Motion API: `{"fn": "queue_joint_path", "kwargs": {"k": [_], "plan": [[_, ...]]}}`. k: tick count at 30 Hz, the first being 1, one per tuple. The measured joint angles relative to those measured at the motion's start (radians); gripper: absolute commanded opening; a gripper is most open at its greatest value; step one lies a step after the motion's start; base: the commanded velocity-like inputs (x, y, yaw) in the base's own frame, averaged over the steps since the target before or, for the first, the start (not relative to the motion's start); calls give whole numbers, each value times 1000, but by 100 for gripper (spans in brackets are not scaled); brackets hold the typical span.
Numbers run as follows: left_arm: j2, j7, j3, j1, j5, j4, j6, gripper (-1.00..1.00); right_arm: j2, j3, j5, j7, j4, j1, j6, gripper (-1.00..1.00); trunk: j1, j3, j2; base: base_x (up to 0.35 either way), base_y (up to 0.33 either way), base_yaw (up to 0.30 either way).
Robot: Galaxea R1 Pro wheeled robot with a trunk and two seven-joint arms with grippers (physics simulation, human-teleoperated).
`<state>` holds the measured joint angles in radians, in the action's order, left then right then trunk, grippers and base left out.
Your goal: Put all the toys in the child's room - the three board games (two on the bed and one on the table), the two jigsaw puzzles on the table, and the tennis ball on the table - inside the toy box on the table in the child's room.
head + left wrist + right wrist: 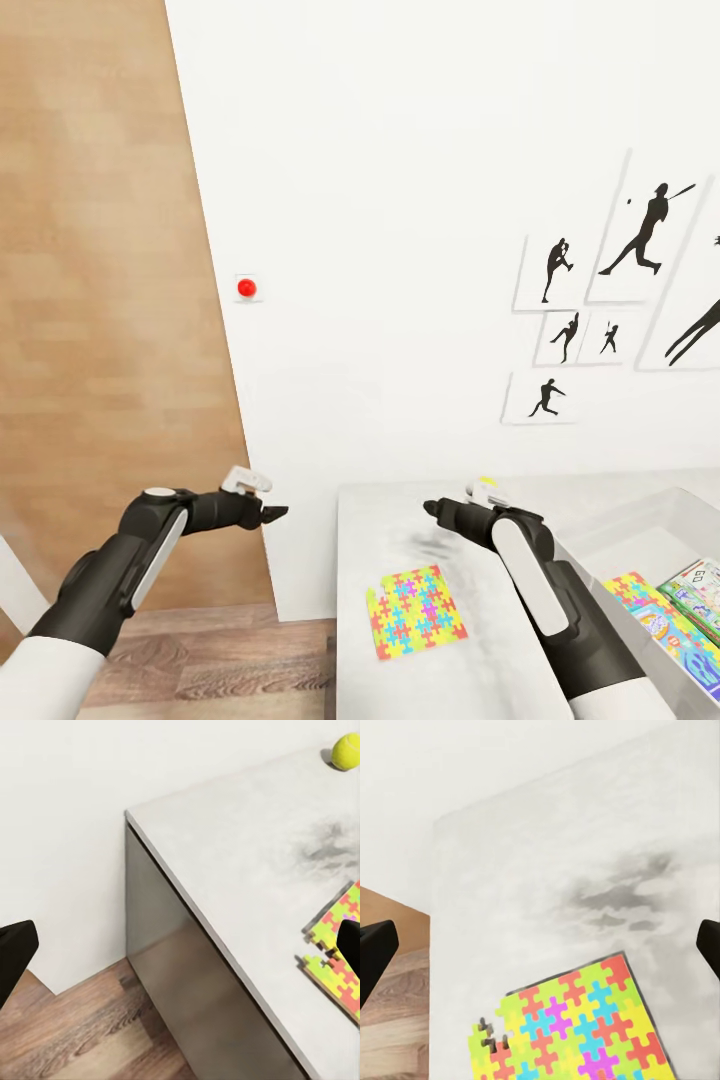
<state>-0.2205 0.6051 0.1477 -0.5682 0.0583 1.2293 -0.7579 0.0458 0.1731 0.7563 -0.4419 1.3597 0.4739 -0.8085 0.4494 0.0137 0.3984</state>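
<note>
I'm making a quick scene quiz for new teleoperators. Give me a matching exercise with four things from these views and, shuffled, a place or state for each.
Things:
1. jigsaw puzzle
2. tennis ball
3. toy box
4. left end effector

Places or states:
A. over the wooden floor, off the table's end
B. lying flat near the table's end, untouched
C. at the table's right, already holding colourful toys
D. on the tabletop near the wall

Pairs: 1-B, 2-D, 3-C, 4-A
</note>
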Motion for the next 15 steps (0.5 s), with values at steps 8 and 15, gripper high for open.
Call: {"fn": "queue_joint_path", "kwargs": {"k": [8,15], "plan": [[0,7,28,0,-1,-1,4,100,0,2,1,-1,2,1,-2,100,0,3,0,0,0,-10],[0,14,28,0,2,-1,6,100,0,3,1,-2,1,0,-3,100,0,13,-1,0,0,-6]]}}
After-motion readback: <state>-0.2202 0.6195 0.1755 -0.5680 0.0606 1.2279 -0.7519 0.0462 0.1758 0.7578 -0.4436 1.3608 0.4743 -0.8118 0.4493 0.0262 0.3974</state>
